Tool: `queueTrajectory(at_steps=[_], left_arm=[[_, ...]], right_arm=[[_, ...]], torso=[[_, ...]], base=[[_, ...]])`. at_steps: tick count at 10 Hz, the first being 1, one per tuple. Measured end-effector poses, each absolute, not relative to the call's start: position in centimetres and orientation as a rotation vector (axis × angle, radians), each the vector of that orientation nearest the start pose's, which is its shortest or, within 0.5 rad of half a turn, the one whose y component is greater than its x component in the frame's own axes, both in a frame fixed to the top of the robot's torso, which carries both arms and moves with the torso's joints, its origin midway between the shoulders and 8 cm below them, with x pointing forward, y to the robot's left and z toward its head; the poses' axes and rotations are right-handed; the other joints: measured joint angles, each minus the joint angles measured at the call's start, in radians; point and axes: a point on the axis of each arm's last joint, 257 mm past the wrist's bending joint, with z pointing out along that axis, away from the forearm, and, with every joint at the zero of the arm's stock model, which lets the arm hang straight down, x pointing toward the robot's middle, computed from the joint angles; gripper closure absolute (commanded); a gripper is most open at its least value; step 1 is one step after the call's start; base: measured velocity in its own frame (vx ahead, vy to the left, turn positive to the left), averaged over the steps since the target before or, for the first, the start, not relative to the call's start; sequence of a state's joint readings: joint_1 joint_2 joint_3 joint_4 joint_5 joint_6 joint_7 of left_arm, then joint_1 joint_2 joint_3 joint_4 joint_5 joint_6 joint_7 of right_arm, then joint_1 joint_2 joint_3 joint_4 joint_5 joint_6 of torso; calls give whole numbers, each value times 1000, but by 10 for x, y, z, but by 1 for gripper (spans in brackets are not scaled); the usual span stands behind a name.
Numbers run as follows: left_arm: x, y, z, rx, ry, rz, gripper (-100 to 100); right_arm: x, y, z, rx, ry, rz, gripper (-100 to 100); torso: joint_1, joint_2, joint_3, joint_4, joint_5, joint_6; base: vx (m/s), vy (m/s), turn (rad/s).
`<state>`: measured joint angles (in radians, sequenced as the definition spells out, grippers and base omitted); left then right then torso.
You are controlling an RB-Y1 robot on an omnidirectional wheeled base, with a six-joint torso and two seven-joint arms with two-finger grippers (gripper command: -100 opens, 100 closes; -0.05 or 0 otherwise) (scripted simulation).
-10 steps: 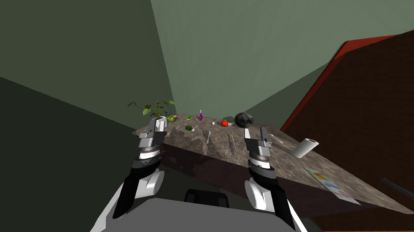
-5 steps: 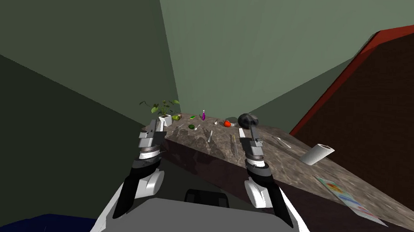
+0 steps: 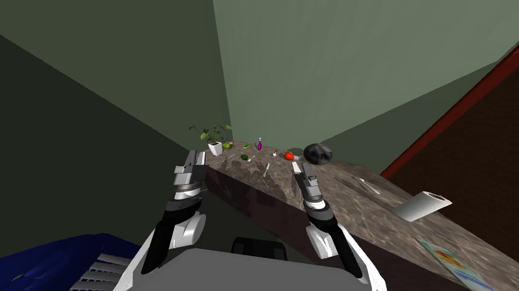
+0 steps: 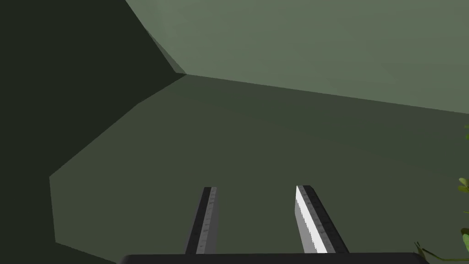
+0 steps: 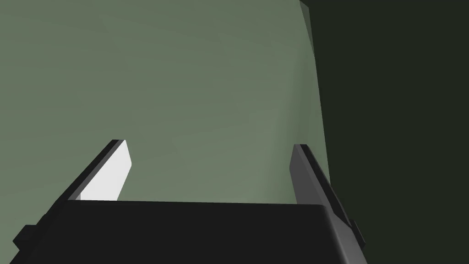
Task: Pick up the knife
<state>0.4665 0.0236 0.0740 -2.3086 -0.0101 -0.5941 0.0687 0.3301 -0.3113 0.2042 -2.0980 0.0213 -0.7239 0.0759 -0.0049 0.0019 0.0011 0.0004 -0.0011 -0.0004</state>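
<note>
Lying flat on the mottled brown counter (image 3: 377,214), the knife (image 3: 266,169) shows as a slim, pale grey sliver with a faint shadow beside it. It is too small to tell handle from blade. Its long axis runs roughly away from the grippers, slightly slanted.

It sits between the two grippers, a little beyond their tips and nearer the right gripper (image 3: 300,166), to that gripper's left. Nothing touches it.

The right gripper hangs over the counter's near edge. In the right wrist view its fingers (image 5: 114,169) stand wide apart with nothing between them.

The left gripper (image 3: 195,156) is off the counter's left corner, well apart from the knife. In the left wrist view its fingers stand parted too, more narrowly, and hold nothing.

Just beyond the left gripper stands a plant (image 3: 215,141) in a white pot. Past the knife lie a green fruit (image 3: 244,157) and a purple bottle (image 3: 259,145). Beyond the right gripper sit a tomato (image 3: 289,156) and a dark round lump (image 3: 318,153). Well to that gripper's right lie a fork (image 3: 368,184) and a white roll (image 3: 422,206).
</note>
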Motion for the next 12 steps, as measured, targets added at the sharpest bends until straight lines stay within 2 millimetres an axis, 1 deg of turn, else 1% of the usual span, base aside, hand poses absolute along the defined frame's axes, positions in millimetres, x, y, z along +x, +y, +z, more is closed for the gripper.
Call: queueTrajectory(at_steps=[3,4,5,7,9,10,11,12], left_arm=[[319,288,65,-520,516,-1334,0],[319,288,65,-520,516,-1334,0],[319,288,65,-520,516,-1334,0],[319,288,65,-520,516,-1334,0],[319,288,65,-520,516,-1334,0],[319,288,65,-520,516,-1334,0],[319,288,65,-520,516,-1334,0],[319,288,65,-520,516,-1334,0]], right_arm=[[345,-150,7,131,844,1481,-100],[345,-140,1,78,872,1470,-100],[344,-136,-3,41,890,1460,-100],[339,-124,-15,-54,935,1435,-100],[339,-114,-29,-152,980,1405,-100],[337,-109,-39,-212,1006,1384,-100],[335,-107,-45,-256,1024,1368,-100],[334,-103,-57,-318,1051,1345,-100]], torso=[[0,0,0,0,0,1],[-1,0,0,0,0,0],[0,0,0,0,0,1],[0,0,0,0,0,1],[0,-1,0,0,0,1],[0,0,0,0,0,0],[0,0,0,0,0,2],[0,0,0,0,0,0]], base=[[-47,-63,211],[-41,-61,170],[-61,-58,327],[-46,-58,184],[-53,-57,257],[-54,-57,152],[-66,-50,279],[-55,-52,177]])
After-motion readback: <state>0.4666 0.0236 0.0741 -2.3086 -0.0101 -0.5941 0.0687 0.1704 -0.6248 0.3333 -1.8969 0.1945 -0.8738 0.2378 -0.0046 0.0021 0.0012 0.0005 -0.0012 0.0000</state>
